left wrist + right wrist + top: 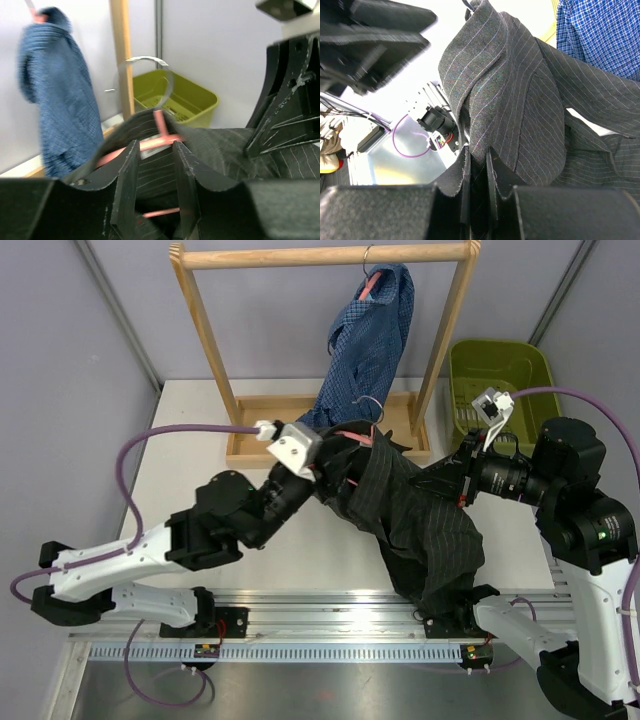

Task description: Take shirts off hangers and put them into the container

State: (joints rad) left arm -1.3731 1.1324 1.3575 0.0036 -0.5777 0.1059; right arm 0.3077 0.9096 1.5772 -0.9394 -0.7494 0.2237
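The black striped shirt point(420, 520) hangs between both arms above the table, still on its pink hanger point(356, 434). My right gripper point(477, 150) is shut on a fold of the black shirt point(520, 100). My left gripper point(155, 145) sits at the collar with its jaws partly apart. Black cloth and a hanger point(160, 143) bar lie between them, and whether they press on either is unclear. The blue checked shirt point(370, 340) hangs on the rack from its own hanger point(372, 282). The olive-green container point(500, 344) stands at the back right.
The wooden rack point(320, 255) with its base tray point(270, 430) stands across the back of the table. Its right post point(121, 60) rises between the blue shirt point(55, 100) and the container point(200, 112). The black shirt's hem drapes over the table's near edge.
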